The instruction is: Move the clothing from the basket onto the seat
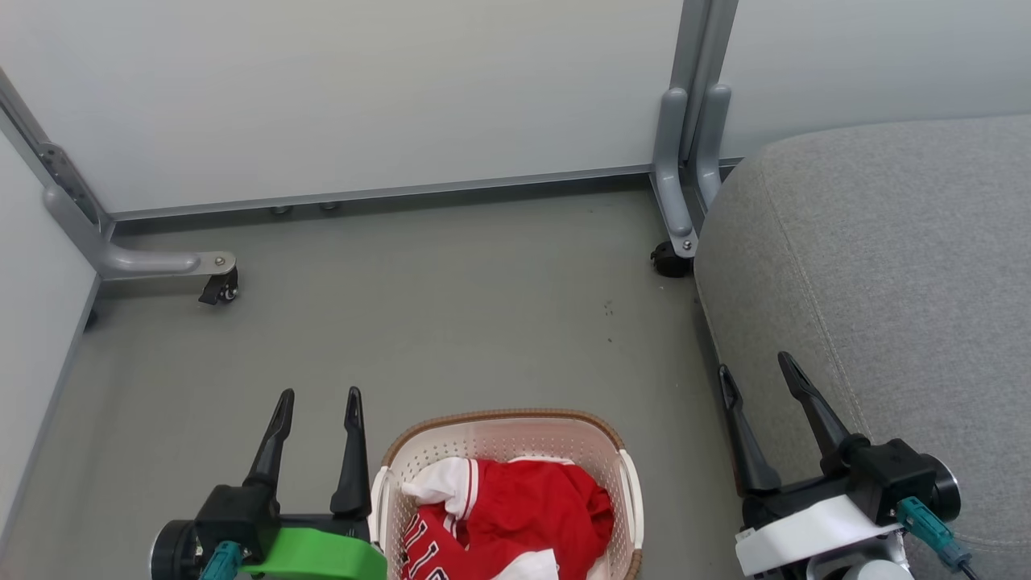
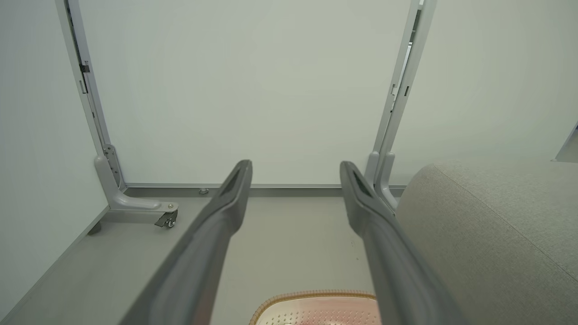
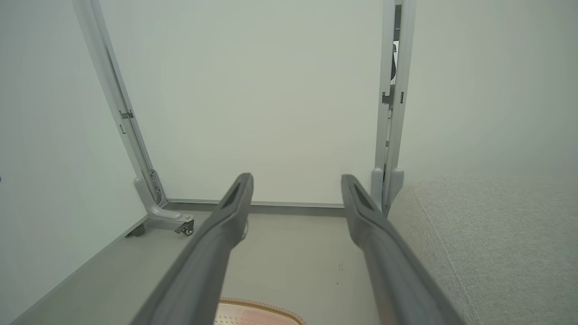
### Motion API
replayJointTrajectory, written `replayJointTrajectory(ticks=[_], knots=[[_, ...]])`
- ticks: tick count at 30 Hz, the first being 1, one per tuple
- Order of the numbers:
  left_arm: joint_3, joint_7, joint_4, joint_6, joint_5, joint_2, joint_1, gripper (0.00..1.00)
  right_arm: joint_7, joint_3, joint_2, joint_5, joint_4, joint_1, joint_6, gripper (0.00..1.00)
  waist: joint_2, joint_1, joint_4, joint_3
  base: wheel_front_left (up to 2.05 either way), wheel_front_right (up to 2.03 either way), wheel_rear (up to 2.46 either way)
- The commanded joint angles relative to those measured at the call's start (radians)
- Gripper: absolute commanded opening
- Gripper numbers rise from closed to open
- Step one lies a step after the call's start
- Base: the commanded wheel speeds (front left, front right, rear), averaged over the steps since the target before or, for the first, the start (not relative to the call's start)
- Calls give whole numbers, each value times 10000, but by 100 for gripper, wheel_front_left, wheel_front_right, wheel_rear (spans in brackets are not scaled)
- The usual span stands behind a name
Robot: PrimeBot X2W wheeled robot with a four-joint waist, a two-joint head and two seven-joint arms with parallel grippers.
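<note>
Red clothing (image 1: pixel 523 511) with white trim lies crumpled in the cream basket (image 1: pixel 483 431), which stands on the floor at the bottom middle of the head view; black-and-white letters show on one garment. The basket's brown rim (image 2: pixel 311 295) also peeks in at the bottom of the left wrist view, and as a brown rim (image 3: pixel 257 304) in the right wrist view. The light grey seat (image 1: pixel 886 266) rises at the right. My left gripper (image 1: pixel 318 399) stands open just left of the basket, holding nothing. My right gripper (image 1: pixel 757 366) stands open between basket and seat, over the seat's left edge.
White partition panels close off the back and left. Their grey metal feet with castors stand on the floor at the left (image 1: pixel 213 278) and beside the seat's far corner (image 1: pixel 672 258). Open grey floor (image 1: pixel 451 322) lies beyond the basket.
</note>
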Motion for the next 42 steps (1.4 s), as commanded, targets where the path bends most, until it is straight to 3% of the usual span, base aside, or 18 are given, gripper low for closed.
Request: replayJointTrajectory(ticks=[1,19,25,29,35,42], knots=[[-56,-107,67,-47,188,63,169,100,-101,11,-49,-149,-44,116,1,100,0,0,0,-15,0,0,0],[94,-64,365,-211,-76,63,177,100,-81,-190,-44,233,133,171,1,100,0,0,31,-34,0,0,0],[414,-61,476,116,-931,59,298,100,-81,-326,-44,177,165,175,1,100,0,0,-22,-2,0,0,0],[262,-62,1004,129,-670,59,192,100,-81,-620,-41,31,336,155,1,100,0,0,-65,144,0,0,0],[52,-62,1552,90,-350,56,-210,100,-81,-1064,-46,138,520,-238,1,100,0,0,-143,781,0,0,0],[-398,-62,2410,-182,611,57,-1345,100,-81,-1339,-43,127,521,-985,1,100,0,0,-385,2293,0,0,0]])
